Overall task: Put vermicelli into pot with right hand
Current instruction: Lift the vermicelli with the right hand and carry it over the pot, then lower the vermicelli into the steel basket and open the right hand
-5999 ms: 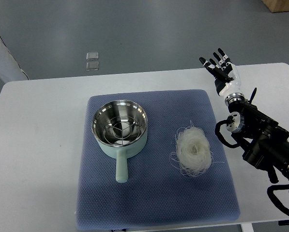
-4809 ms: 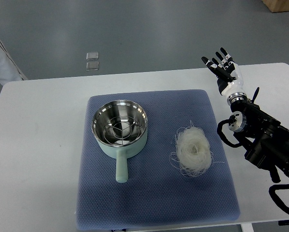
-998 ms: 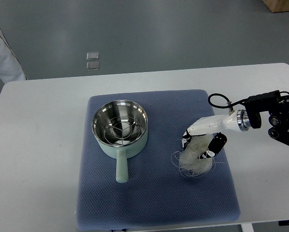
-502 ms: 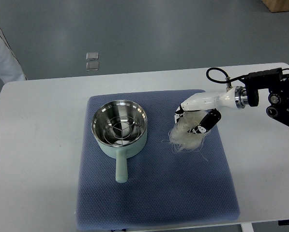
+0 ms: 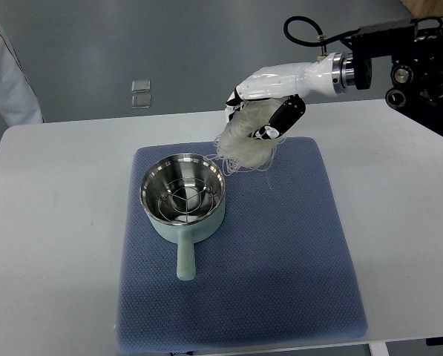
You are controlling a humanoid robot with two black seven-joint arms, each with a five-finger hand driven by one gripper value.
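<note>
So from the top view, we're in the carry step: the vermicelli is off the mat and hanging in the air, gripped by the right hand, whose arm comes in from the right edge up at the far side. We read the hand as clenched around the bundle, with the white palm and thumb side over the top and the dark fingers curled under on the right, so the noodles are pinched between them. Loose strands trail down and to the left, and the lowest ones look like they sit just beside or over the far right rim of the pot, though we can't tell from this angle whether any actually touch it. The pot itself sits on the left half of the blue mat, handle pointing toward the near edge, with a wire rack visible inside and nothing else in it. So we'd say the drop hasn't happened. The next move, as we judge it, calls for shifting the bundle a bit more left and nearer so it's centred over the opening, then lowering and letting go, since stray strands could drape over the rim. The left arm isn't in view anywhere.
</note>
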